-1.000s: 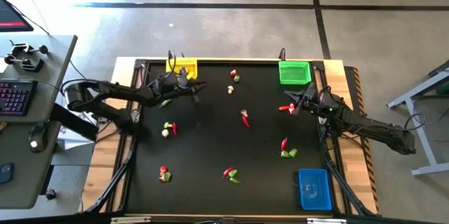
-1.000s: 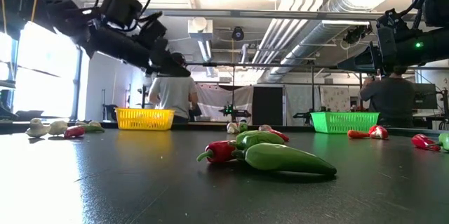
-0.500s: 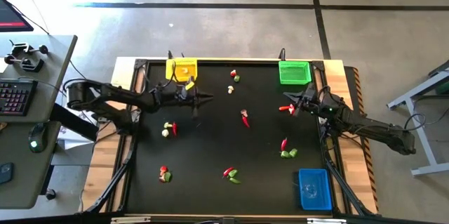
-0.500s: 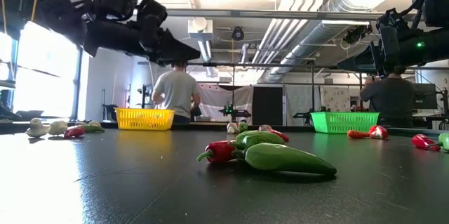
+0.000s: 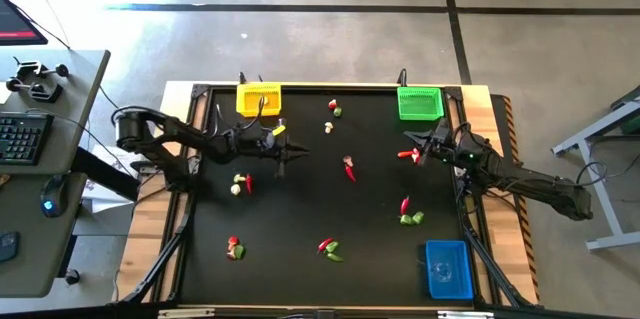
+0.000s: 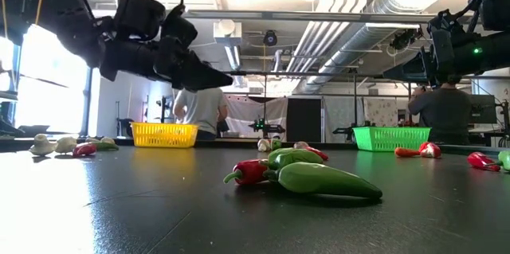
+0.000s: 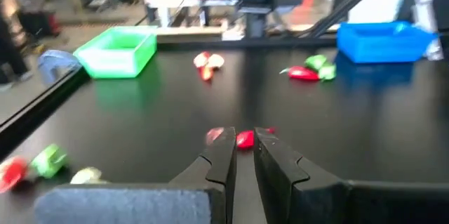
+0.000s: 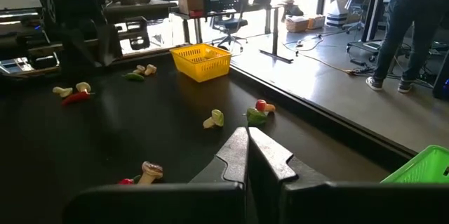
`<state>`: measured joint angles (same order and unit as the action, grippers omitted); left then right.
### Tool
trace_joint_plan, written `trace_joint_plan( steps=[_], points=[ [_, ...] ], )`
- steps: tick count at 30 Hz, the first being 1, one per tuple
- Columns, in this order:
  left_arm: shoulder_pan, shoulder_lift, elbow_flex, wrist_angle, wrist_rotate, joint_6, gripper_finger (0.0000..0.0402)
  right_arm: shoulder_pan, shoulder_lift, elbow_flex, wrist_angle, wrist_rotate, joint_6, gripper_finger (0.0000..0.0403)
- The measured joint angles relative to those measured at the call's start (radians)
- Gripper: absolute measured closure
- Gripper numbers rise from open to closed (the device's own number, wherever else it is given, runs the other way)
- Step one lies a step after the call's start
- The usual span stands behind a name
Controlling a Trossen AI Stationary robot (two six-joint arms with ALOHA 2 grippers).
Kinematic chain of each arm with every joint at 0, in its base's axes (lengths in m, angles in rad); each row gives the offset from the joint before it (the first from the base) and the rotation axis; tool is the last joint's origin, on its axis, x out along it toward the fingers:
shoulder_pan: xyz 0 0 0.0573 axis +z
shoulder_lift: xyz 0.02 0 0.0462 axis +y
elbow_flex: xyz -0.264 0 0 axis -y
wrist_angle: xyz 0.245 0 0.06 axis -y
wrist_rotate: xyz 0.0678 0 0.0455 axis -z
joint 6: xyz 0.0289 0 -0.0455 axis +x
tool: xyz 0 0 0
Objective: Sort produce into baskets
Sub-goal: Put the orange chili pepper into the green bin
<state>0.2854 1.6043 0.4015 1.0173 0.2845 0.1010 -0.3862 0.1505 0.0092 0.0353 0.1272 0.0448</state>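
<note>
Two arms show in the overhead view. The left gripper (image 5: 287, 149) hovers left of centre, its fingers nearly together with nothing visible between them. A red and cream piece (image 5: 348, 167) lies just to its right and slightly lower in the frame, the closest produce ahead of its tips; its long axis looks roughly top to bottom, though it is too small to be sure. The right gripper (image 5: 418, 151) sits at the right, fully closed and empty, beside a red piece (image 5: 406, 154) and below the green basket (image 5: 419, 103). The yellow basket (image 5: 258, 98) is at upper left, the blue basket (image 5: 447, 268) at lower right. By my judgement the left arm is nearer the centre piece.

At table height, the left gripper (image 6: 213, 78) hangs well above the black table (image 6: 119, 206), which the overhead view cannot show. A red and green cluster (image 6: 307, 176) fills the foreground.

From the left wrist, the dark fingers (image 7: 226, 162) stand a narrow slit apart, and the red piece (image 7: 242, 138) lies straight ahead past them.

From the right wrist, the fingers (image 8: 242, 155) meet with nothing held; the yellow basket (image 8: 201, 62) sits far across the table.
</note>
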Motion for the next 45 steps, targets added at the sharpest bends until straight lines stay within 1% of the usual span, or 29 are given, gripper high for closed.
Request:
trace_joint_plan(
  steps=[3,8,13,18,23,25,27,34,37,41,45],
  points=[
    [-0.002,0.054,0.000,0.102,0.044,-0.015,0.0367,0.000,0.000,0.000,0.000,0.000,0.000,0.0403],
    [-0.010,0.136,0.002,0.235,0.051,-0.047,0.0367,0.000,0.000,0.000,0.007,0.002,0.000,0.0403],
    [-0.020,0.189,0.028,0.265,0.051,-0.063,0.0367,0.000,0.000,0.000,0.067,0.037,0.004,0.0403],
    [-0.028,0.202,0.052,0.267,0.051,-0.048,0.0367,-0.004,0.001,0.001,0.111,0.033,0.107,0.0403],
    [-0.027,0.201,0.060,0.265,0.051,-0.043,0.0367,-0.006,0.019,0.025,-0.023,0.032,0.213,0.0398],
    [-0.027,0.201,0.060,0.263,0.047,-0.037,0.0367,-0.006,0.043,0.026,-0.070,0.046,0.237,0.0388],
    [-0.027,0.201,0.060,0.263,0.047,-0.036,0.0367,-0.005,0.085,0.027,-0.072,0.048,0.246,0.0370],
    [-0.027,0.201,0.060,0.263,0.045,-0.036,0.0367,-0.004,0.272,0.028,-0.072,0.057,0.310,0.0286],
    [-0.027,0.201,0.060,0.263,0.044,-0.036,0.0367,-0.004,0.343,0.028,-0.069,0.059,0.337,0.0257],
    [-0.027,0.201,0.060,0.262,0.042,-0.037,0.0367,-0.004,0.412,0.028,-0.041,0.040,0.343,0.0235],
    [-0.015,0.194,0.060,0.253,0.010,-0.065,0.0367,-0.004,0.453,0.029,0.026,0.006,0.343,0.0231]
  ],
)
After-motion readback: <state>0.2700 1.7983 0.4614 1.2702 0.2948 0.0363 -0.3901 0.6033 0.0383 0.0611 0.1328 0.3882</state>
